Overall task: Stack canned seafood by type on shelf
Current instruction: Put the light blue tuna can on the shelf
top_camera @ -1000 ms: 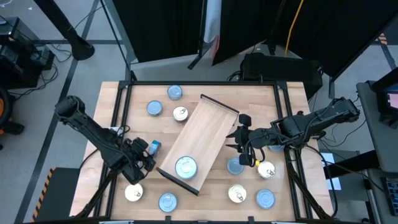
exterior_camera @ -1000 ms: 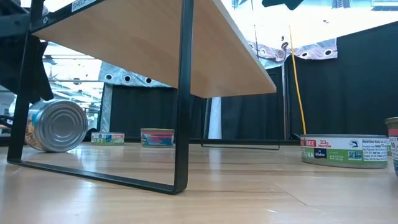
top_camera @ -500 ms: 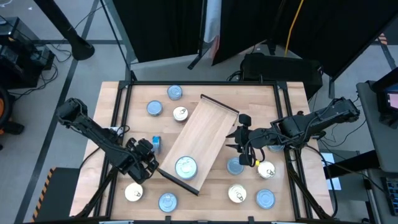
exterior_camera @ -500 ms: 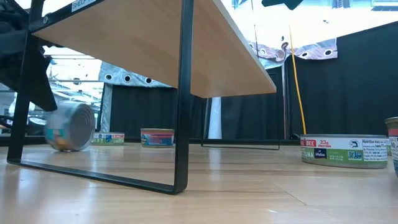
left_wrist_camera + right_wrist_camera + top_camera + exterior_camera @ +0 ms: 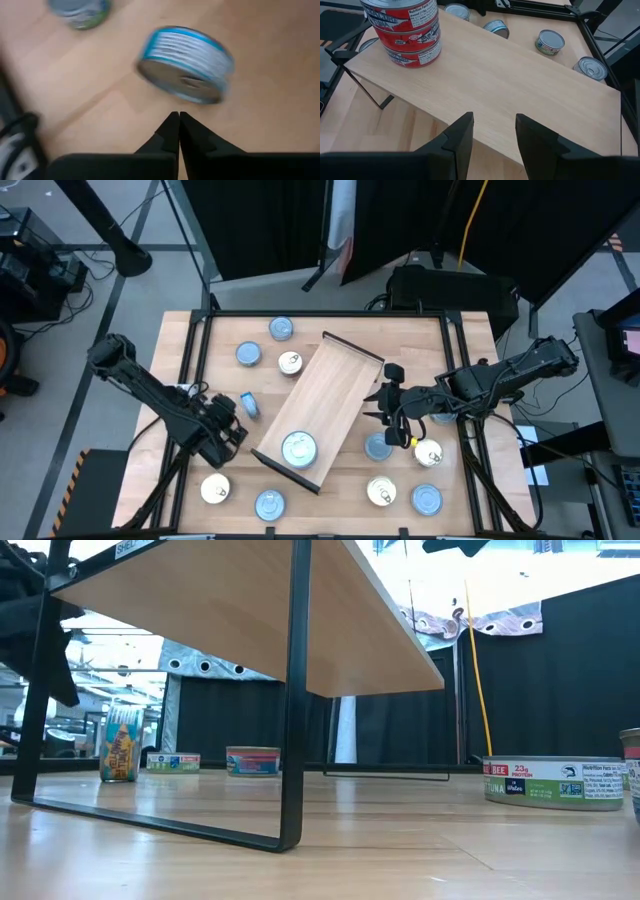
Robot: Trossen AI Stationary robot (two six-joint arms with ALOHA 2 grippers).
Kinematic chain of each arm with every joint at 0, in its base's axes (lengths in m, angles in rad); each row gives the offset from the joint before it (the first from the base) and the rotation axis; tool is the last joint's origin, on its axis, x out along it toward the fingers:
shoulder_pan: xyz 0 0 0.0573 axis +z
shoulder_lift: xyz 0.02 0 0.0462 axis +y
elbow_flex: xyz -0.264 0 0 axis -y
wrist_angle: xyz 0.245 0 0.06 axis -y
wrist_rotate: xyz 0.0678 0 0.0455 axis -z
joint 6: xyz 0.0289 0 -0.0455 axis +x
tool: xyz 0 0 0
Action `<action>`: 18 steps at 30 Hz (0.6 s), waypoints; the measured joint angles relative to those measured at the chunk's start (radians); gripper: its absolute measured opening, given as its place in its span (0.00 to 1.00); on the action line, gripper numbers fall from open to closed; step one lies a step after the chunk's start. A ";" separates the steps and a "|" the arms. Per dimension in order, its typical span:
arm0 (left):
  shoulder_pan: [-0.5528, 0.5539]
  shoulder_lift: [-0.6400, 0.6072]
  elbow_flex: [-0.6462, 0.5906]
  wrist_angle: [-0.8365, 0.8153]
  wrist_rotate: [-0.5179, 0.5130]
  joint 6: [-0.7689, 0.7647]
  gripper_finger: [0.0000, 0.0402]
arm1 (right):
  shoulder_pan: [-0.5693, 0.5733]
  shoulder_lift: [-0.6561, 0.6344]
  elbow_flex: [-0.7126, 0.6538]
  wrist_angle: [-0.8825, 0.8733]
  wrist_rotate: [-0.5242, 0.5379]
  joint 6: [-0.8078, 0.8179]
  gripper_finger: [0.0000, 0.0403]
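The shelf [image 5: 322,405], a light wooden board on dark end rails, lies slantwise mid-table. Three red-labelled tins [image 5: 402,30] are stacked at its near end [image 5: 298,448]. A blue-labelled tin [image 5: 186,64] [image 5: 249,406] stands on its rim on the tabletop left of the shelf, edge-on in the low view [image 5: 122,743]. My left gripper [image 5: 178,117] is shut with nothing in it, just short of that tin [image 5: 230,427]. My right gripper [image 5: 492,127] hovers open above the shelf's right edge [image 5: 375,404].
Loose tins lie flat on the table: far left [image 5: 281,329], [image 5: 247,355], [image 5: 290,363], near left [image 5: 215,490], [image 5: 269,504], and near right [image 5: 381,492], [image 5: 427,499], [image 5: 428,454], [image 5: 378,447]. A black frame [image 5: 195,350] borders the tabletop.
My left gripper has shut with nothing between its fingers and has moved a little toward the table's far edge. The blue-labelled tin that stood between them has come free, shifted slightly toward the far edge, and turned about on its rim until it shows edge-on in the low view.
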 joint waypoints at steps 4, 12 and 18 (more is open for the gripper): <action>-0.001 -0.049 0.000 -0.023 -0.017 -0.077 0.08 | 0.000 0.000 0.000 -0.001 0.000 0.000 0.35; -0.001 -0.061 0.000 -0.011 -0.093 0.218 0.27 | 0.000 0.000 0.000 0.005 0.000 0.005 0.35; 0.000 -0.068 0.000 -0.019 -0.044 0.810 0.41 | 0.000 0.000 0.000 0.006 0.000 0.023 0.35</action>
